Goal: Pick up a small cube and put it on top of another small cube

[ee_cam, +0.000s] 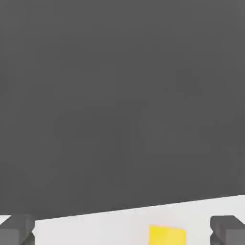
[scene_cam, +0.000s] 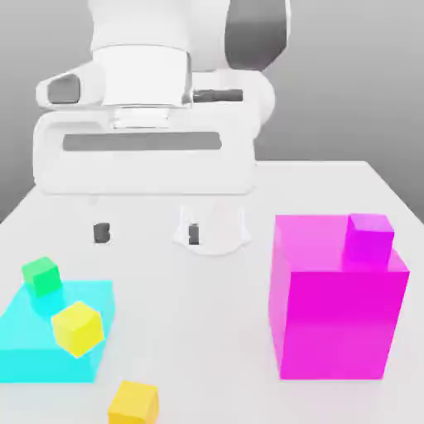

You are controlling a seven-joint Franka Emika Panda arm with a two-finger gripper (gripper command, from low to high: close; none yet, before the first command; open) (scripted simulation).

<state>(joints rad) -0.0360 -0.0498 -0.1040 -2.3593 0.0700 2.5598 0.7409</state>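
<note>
A: Where's the gripper (scene_cam: 147, 233)?

B: Up over the back of the white table (scene_cam: 207, 331), well above it; fingers (scene_cam: 102, 233) spread wide, nothing between them; same wide spread in the hand view (ee_cam: 122, 229), with a fingertip at each lower corner.

A: And the amber cube (scene_cam: 133, 402)?

B: Down at the near edge of the table in the exterior view, just beyond the near corner of a flat cyan slab (scene_cam: 25, 339); alone on the bare surface, touching nothing; well apart from the gripper. Possibly the yellow face (ee_cam: 167, 235) between the fingertips in the hand view, though could equally be the lemon cube; cannot tell which.

A: Green cube (scene_cam: 40, 276)?

B: At the slab's far corner, toward the exterior view's left; a lemon cube (scene_cam: 78, 327) resting on the slab between green and amber.

A: Anything else about?

B: A big magenta block (scene_cam: 335, 310) on the exterior view's right, a small magenta cube (scene_cam: 369, 238) on top of it; both clear of the work.

A: Which step, then?

B: Judged as the very start; nothing picked up yet, approach not begun.

A: Next move?

B: Probably a long reach toward the near edge, centring over amber, not lemon; then straight down, fingers either side, before closing.
</note>
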